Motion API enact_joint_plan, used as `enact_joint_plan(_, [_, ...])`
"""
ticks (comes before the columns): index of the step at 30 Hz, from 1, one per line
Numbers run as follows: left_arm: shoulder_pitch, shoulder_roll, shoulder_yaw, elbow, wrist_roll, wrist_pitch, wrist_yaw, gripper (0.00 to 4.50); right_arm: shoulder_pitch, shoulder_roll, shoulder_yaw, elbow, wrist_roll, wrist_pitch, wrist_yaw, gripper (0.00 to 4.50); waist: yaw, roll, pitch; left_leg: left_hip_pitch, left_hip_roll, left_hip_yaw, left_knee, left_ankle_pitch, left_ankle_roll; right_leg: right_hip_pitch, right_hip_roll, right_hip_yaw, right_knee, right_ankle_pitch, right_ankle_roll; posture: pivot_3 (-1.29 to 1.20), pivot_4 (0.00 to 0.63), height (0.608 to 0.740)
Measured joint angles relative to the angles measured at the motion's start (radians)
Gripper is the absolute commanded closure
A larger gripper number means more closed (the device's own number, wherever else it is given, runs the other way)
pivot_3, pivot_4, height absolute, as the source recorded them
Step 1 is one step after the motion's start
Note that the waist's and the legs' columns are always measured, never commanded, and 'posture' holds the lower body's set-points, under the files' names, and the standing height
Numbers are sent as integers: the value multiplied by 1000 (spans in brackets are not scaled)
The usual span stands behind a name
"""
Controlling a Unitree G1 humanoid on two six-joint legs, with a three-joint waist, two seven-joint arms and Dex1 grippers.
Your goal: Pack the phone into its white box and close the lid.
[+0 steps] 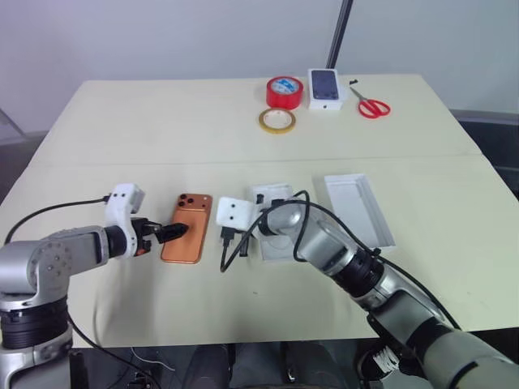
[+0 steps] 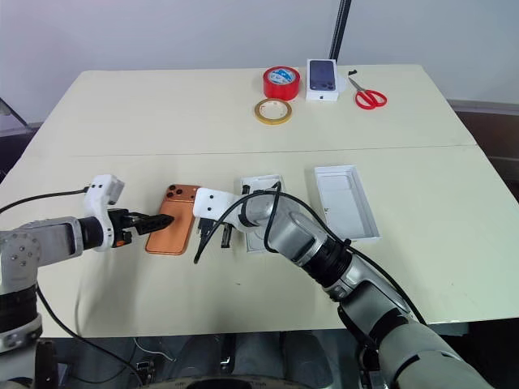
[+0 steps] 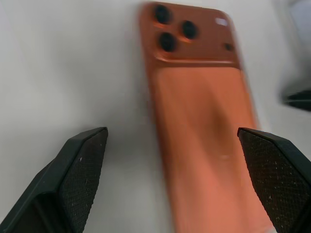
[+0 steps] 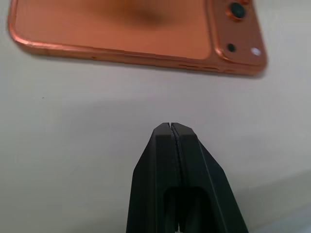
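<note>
The copper-orange phone lies back-up on the table, its camera cluster at the far end. My left gripper sits at the phone's left edge. It is open, with its fingers wide apart and the phone ahead of and between them. My right gripper is shut and empty, its tips just above the table a little to the right of the phone. The white box lies right of the phone, largely hidden behind my right arm. The plain white lid lies open side up further right.
At the table's far edge are a red tape roll, a yellow tape ring, a small white carton with a dark phone picture and red scissors. A black cable loops near my right wrist.
</note>
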Motion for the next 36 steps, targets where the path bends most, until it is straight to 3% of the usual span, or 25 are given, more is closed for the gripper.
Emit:
enact_joint_plan(5, [-7, -68, -5, -63, -36, 71, 6, 24, 0, 3, 0, 0, -18, -2, 7, 4500, 4, 0, 0, 0, -1, -1, 0, 0, 0, 0, -1, 0, 0, 0, 0, 0, 150, 725])
enact_joint_plan(14, [-4, -106, 1, -63, -133, 86, 81, 24, 0, -9, -6, 0, -50, -5, 18, 4500, 8, 0, -1, 1, -2, -2, 0, 0, 0, 2, -2, -1, 0, 0, 0, 0, 150, 725])
enact_joint_plan(28, [-44, -182, 89, 61, -342, 106, 283, 24, 24, -16, -29, -9, -86, -1, 20, 4500, 29, 0, -2, 1, -4, -5, 2, 0, -1, 4, -4, -4, 0, 0, 0, 0, 150, 725])
enact_joint_plan(33, [-77, -278, 94, 132, -461, 111, 357, 24, 28, -1, -23, -19, -88, 0, 23, 4500, 22, -2, -2, 0, -4, -7, 3, 1, -1, 3, -3, -5, -1, 0, 0, 0, 150, 725])
enact_joint_plan(36, [-84, -283, 109, 164, -507, 110, 409, 24, 31, 2, -23, -23, -85, -1, 29, 4500, 14, -2, -2, 0, -3, -7, 0, 2, -3, 1, -2, -4, 0, 0, 0, 0, 150, 725])
